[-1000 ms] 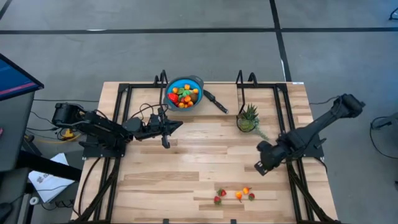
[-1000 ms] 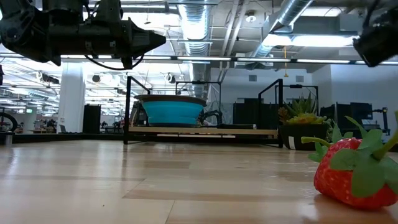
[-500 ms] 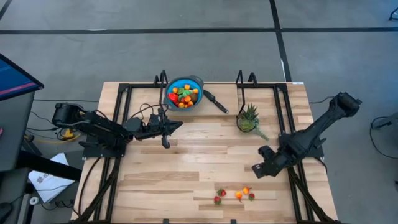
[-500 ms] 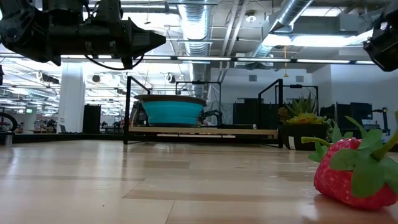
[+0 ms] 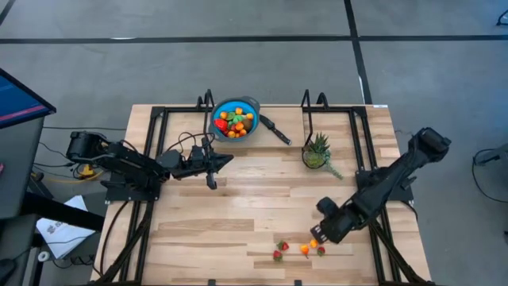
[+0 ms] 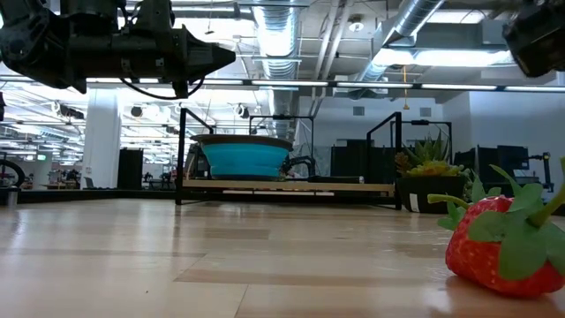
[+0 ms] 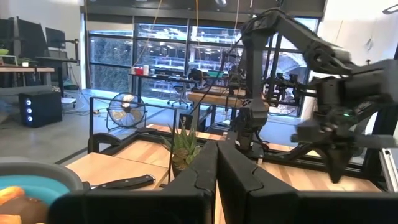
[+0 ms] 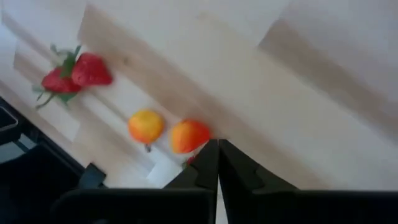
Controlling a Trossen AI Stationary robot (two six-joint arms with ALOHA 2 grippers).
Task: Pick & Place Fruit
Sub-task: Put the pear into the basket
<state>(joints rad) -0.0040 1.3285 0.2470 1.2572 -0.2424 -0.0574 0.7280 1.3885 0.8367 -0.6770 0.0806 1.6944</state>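
Mostly done, by the look of it. Going left to right:

Left gripper (image 5: 225, 161) hangs above the table's far left part, near the bowl, fingers clenched together on nothing. It looks parked.

Round blue bowl with a grey rim (image 5: 252, 104) sits at the far edge, left of centre. It holds a heap of small toy fruits (image 5: 233, 121): orange pieces, something red, a bit of green. Can't count them from above. That's the delivered share, I'd say.

Spiky green potted plant (image 5: 317, 149) stands right of the bowl, not part of the job.

Still left on the bare wood, near edge and right of centre: two red toy strawberries (image 8: 74, 74) touching each other, then a yellow-orange round fruit (image 8: 146, 126) and a redder orange fruit (image 8: 189, 135) just beside it. In the high view a further small red piece (image 5: 321, 251) lies at the right end of that row.

Right gripper (image 5: 317, 233) is low over that cluster, right above the redder orange fruit, fingers pressed shut, empty. My read: it has to open before it can take anything.
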